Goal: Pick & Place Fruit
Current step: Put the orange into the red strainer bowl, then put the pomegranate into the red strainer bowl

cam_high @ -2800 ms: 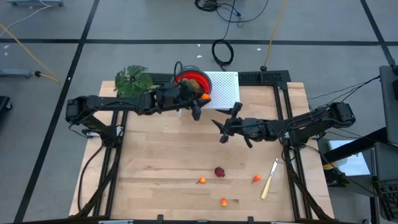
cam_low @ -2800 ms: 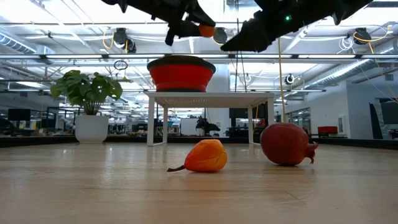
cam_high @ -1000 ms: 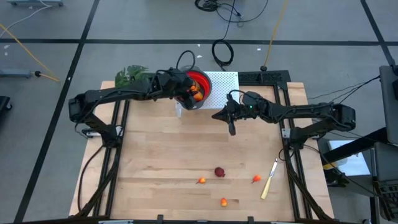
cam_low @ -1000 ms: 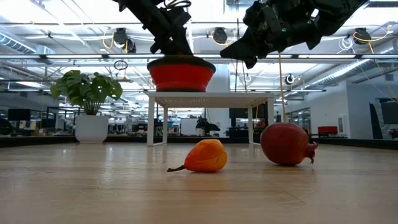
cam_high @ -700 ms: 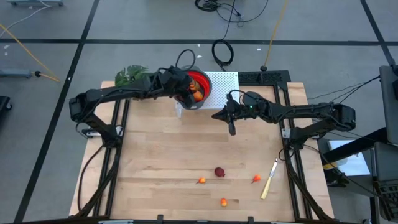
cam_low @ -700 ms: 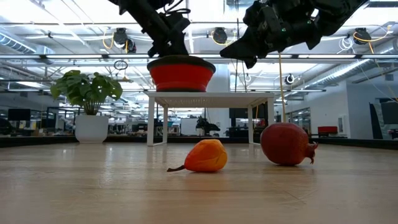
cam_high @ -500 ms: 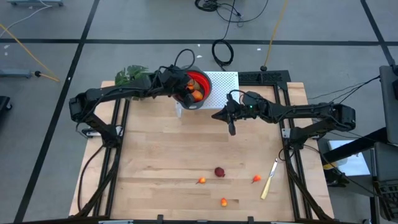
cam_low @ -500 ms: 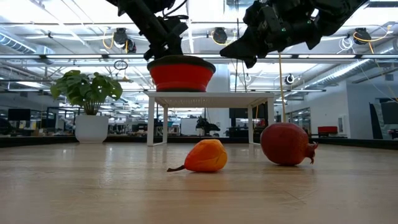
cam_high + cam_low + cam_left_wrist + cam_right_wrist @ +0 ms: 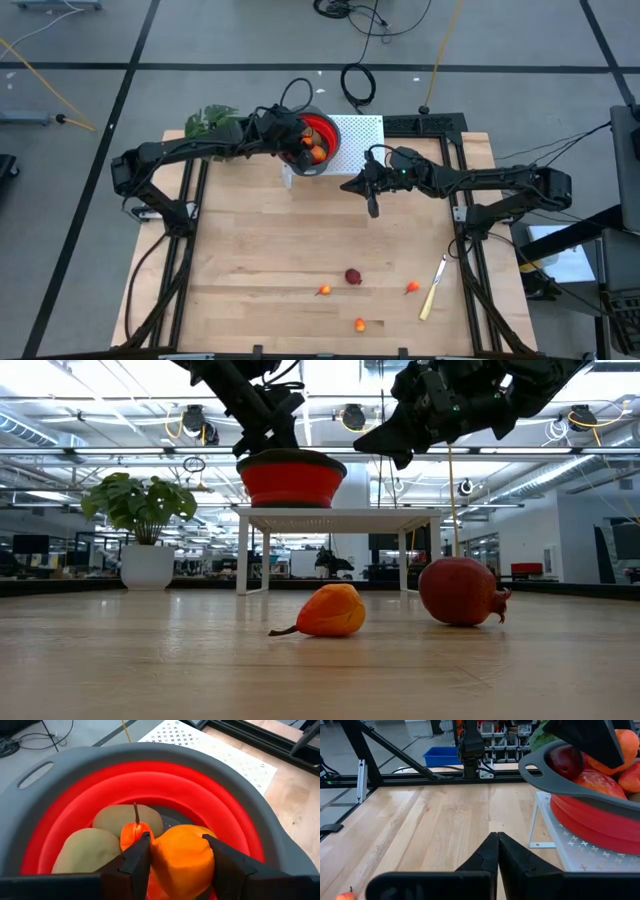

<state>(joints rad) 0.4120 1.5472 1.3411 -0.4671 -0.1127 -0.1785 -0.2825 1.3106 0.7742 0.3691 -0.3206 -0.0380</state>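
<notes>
Bowl: red collapsible silicone bowl, grey rim (image 9: pixel 150 757), holds olive-brown oval fruits (image 9: pixel 85 852).
Left gripper (image 9: pixel 176 855): jaws part-open, flanking orange fruit (image 9: pixel 182 860).
Right gripper (image 9: pixel 496 851): jaws closed, empty.

Bowl (image 9: pixel 318 143) on stand (image 9: pixel 355 142), table rear; plant (image 9: pixel 211 124) left; knife (image 9: pixel 432 289) front-right.

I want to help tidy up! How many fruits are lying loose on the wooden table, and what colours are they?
Dark red round fruit: 1
Small orange fruits: 2
Small red-orange fruit: 1
Total: 4 loose on the table. The fruits piled in the red bowl are not counted, since some are hidden.
</notes>
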